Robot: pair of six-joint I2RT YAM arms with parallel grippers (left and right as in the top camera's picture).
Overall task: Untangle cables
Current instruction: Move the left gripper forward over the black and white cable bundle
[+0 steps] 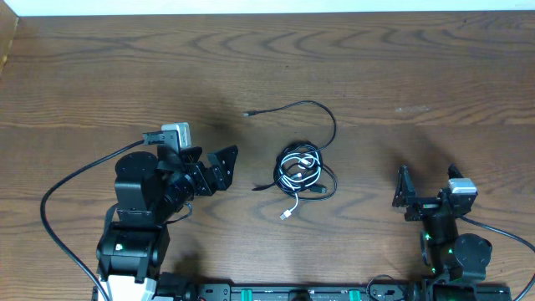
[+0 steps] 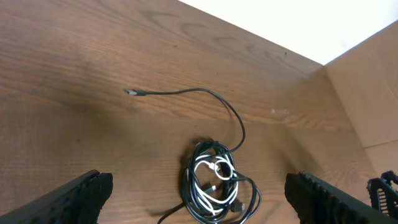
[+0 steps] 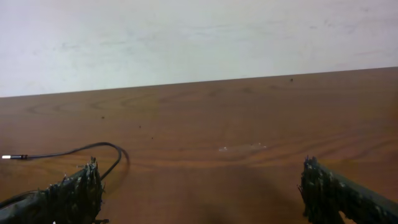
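Tangled bundle of thin cords [image 1: 301, 171] on brown wooden table [image 1: 401, 67], one white, perhaps two black, left gripper [image 1: 209, 159] and right gripper [image 1: 428, 186] both gaped empty.

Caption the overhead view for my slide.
Left tool and right tool, both open and empty, flank the tangled cables on the table.

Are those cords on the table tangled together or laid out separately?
Tangled: the black and white cables loop through one bundle, with black and white ends trailing out.

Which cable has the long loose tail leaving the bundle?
The black cable: its tail arcs out to a free plug. The white cable lies mostly coiled in the bundle.
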